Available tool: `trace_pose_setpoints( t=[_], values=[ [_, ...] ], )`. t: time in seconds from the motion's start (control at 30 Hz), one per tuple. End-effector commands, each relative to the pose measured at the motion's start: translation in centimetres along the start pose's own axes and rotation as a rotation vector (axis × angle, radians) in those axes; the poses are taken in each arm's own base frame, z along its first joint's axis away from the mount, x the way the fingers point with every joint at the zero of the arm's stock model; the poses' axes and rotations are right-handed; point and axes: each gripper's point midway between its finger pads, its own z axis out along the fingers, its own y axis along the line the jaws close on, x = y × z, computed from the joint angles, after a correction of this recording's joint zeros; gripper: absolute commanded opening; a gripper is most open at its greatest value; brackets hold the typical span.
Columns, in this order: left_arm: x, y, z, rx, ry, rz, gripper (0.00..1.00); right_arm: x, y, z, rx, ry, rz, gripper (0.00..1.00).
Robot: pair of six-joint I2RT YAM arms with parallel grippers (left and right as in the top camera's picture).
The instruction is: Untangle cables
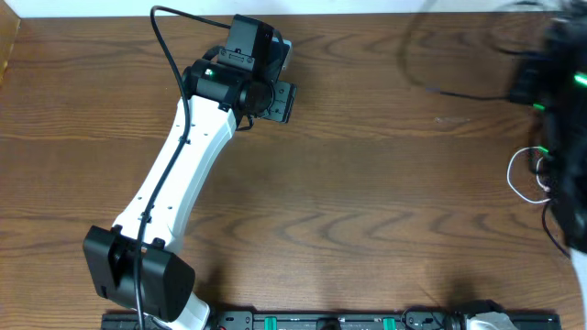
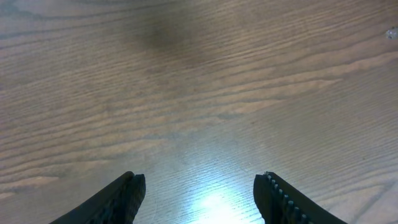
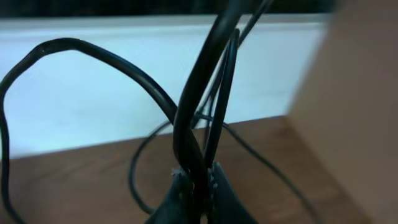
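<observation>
Woodgrain fills the overhead view: a dark brown tabletop [image 1: 367, 202] with long wavy figure and a dull sheen. A black rail [image 1: 330, 321] with small green fittings runs along its near edge. The left arm [image 1: 183, 174], smooth white shell with black joints, reaches from the near left corner toward the far middle. The right arm [image 1: 564, 101] is a dark blur at the right edge. Just beside it the white cable [image 1: 510, 174] makes a thin open loop on the wood. Farther back a thin line of the black cable [image 1: 468, 93] hangs above the tabletop beside that arm.

In the left wrist view, the left gripper [image 2: 199, 193] hangs over bare wood with a bright patch of glare. Its jaws stand wide apart with nothing between them, and one inner face is ribbed.

In the right wrist view, the right gripper [image 3: 198, 180] has its jaws pinched on the black cable, a smooth, glossy round cord. It rises from the jaws and arcs off in large loops, with thinner black strands beside it. Behind are brown wood, a pale flat band, and a blurred tan surface on the right.
</observation>
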Motion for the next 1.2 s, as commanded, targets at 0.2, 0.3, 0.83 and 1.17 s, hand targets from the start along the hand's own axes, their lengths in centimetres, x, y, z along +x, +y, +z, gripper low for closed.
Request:
trace_pose_setpoints(
  t=[0.2, 0.3, 0.83, 1.17],
  values=[
    [-0.9, 0.0, -1.6, -0.012, -0.044, 0.018, 0.61, 1.6, -17.8, -1.8, 0.735, 0.011, 0.212, 0.01],
    [-0.8, 0.1, -1.6, -0.012, -0.037, 0.017, 0.62, 3.8, -22.2, -1.5, 0.887, 0.031, 0.341, 0.01],
    [-0.4, 0.1, -1.6, -0.012, -0.023, 0.016, 0.62, 23.9, -35.0, 4.6, 1.112, 0.546, 0.756, 0.01],
    [-0.3, 0.1, -1.6, -0.012, -0.019, 0.016, 0.62, 27.8, -35.2, 9.8, 0.872, 0.684, 0.667, 0.7]
  ],
)
